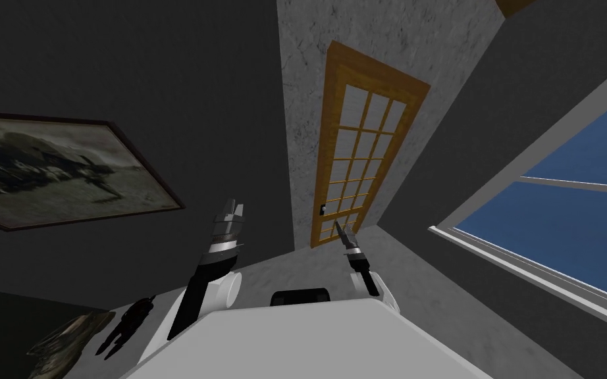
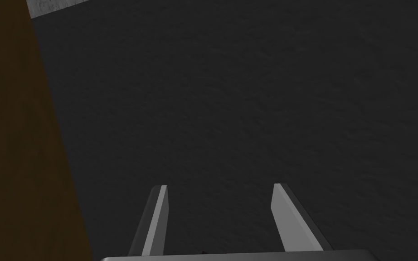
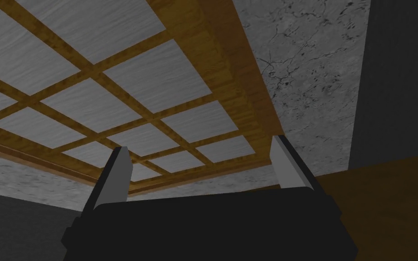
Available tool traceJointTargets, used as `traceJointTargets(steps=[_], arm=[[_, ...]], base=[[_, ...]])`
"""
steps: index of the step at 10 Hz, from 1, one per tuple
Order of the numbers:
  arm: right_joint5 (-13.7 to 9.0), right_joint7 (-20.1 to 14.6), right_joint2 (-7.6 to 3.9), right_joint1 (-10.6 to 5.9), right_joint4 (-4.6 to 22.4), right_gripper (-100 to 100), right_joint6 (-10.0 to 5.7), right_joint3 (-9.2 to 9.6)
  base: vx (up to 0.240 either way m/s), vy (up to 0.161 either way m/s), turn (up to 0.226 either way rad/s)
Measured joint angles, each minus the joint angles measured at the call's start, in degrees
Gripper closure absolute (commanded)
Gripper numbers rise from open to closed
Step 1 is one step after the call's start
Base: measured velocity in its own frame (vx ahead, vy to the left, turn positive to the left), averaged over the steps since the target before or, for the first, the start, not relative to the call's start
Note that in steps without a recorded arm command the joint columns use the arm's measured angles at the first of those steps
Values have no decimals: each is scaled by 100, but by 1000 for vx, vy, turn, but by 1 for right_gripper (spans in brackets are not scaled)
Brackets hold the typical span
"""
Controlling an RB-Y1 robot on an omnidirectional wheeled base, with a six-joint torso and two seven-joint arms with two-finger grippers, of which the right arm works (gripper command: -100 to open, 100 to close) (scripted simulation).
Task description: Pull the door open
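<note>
A wooden door [image 1: 362,145] with a grid of pale panes stands shut in a mottled grey wall ahead. Its small dark handle [image 1: 322,210] sits on the door's left edge, low in the head view. My right gripper [image 1: 342,230] reaches toward the lower part of the door, to the right of the handle. In the right wrist view the door's panes [image 3: 113,81] spread beyond the right gripper [image 3: 201,156], which is open with nothing between its fingers. My left gripper [image 1: 234,209] is raised at the left; in its wrist view the left gripper [image 2: 219,192] stands open before a dark wall.
A framed picture [image 1: 52,168] hangs on the dark wall at the left. A large window [image 1: 559,217] with a blue pane fills the right wall. The grey floor [image 1: 414,276] runs up to the door between the two walls.
</note>
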Motion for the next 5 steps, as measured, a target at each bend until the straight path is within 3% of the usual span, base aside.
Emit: traceJointTargets(steps=[5], arm=[[165, 466, -20, -240, 675, -100, -116, -99]], base=[[60, -36, 56]])
